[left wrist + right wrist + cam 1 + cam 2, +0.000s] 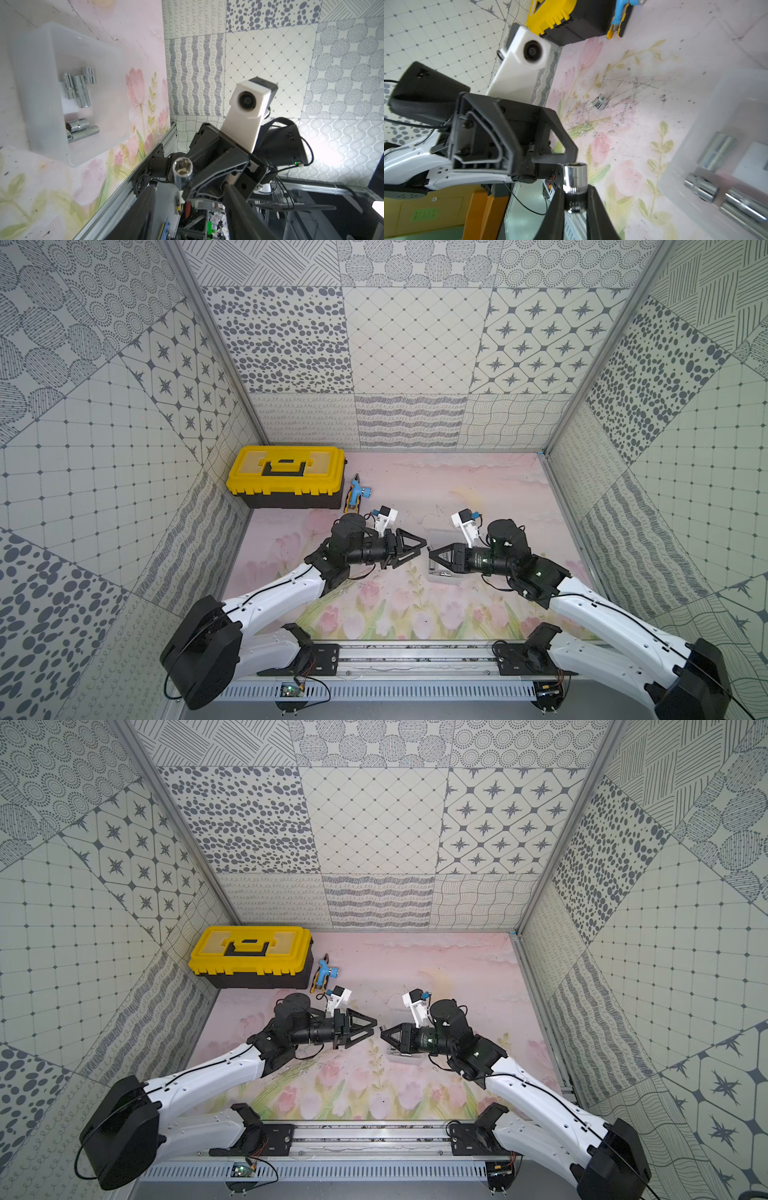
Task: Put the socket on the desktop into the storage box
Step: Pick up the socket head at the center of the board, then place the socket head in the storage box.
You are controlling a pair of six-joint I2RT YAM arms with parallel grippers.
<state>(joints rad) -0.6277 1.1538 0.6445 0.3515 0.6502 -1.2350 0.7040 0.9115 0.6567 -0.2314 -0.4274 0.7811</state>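
Gripping socket (575, 182) w/ R jaws, L jaws parted

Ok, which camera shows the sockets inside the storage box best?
The left wrist view: the storage box sits whole and sharp, its sockets lying inside. The right wrist view catches one blurred corner; in both top views the right gripper hides most of it.
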